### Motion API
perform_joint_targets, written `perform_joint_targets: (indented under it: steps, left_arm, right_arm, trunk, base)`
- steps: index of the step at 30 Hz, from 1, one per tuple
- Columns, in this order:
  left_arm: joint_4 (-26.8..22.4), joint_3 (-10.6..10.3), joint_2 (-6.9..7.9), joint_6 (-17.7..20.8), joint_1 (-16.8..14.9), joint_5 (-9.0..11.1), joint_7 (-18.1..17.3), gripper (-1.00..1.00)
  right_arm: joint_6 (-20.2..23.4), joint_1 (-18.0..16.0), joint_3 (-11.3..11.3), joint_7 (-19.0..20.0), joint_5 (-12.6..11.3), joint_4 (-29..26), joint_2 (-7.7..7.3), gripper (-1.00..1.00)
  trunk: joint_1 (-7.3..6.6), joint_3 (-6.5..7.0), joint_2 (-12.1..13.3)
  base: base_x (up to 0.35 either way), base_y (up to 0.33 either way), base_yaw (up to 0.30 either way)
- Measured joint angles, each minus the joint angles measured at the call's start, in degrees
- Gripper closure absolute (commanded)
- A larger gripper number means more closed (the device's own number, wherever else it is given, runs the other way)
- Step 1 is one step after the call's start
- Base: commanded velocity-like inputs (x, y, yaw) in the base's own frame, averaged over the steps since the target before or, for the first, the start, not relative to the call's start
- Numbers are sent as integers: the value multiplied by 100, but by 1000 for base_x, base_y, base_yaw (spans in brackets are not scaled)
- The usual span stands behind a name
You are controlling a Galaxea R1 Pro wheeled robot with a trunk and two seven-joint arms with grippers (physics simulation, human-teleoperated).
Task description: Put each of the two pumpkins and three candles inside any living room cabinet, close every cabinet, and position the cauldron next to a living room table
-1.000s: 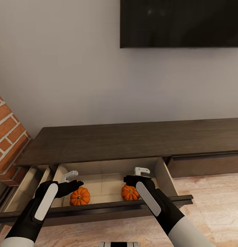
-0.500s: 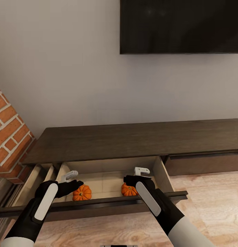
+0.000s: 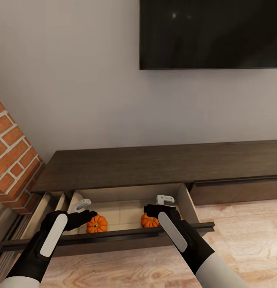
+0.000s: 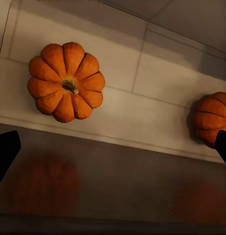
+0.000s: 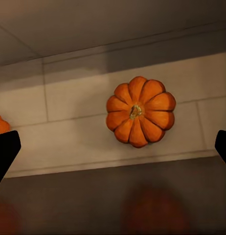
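Note:
Two orange pumpkins lie in an open, beige-lined drawer of the long dark-brown cabinet (image 3: 154,164). The left pumpkin (image 3: 96,224) (image 4: 67,81) sits just below my left gripper (image 3: 87,215) (image 4: 113,152). That gripper is open and holds nothing. The right pumpkin (image 3: 148,220) (image 5: 140,117) lies under my right gripper (image 3: 154,209) (image 5: 113,149), also open and empty. Both grippers hover over the inside of the drawer, apart from the pumpkins. Candles, cauldron and table are out of view.
A second drawer (image 3: 42,208) stands open to the left, beside a brick fireplace (image 3: 14,160). A shut drawer (image 3: 234,191) is on the right. A dark TV (image 3: 210,34) hangs on the wall above. Wooden floor (image 3: 242,244) runs in front.
The whole picture has shifted: TV lower, brick wall further in, drawer a little farther off, so the camera moved. Both arms hold the same pose and the pumpkins lie where they were.

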Motion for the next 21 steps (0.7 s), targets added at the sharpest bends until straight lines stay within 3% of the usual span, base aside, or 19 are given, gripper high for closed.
perform_joint_targets:
  steps: [21]
  left_arm:
    - [7, -4, -2, 0, 1, 3, 0, -100]
  right_arm:
    - [0, -1, 0, 8, -7, 1, 1, -100]
  trunk:
    - [-461, 377, 842]
  base:
    - [0, 0, 0]
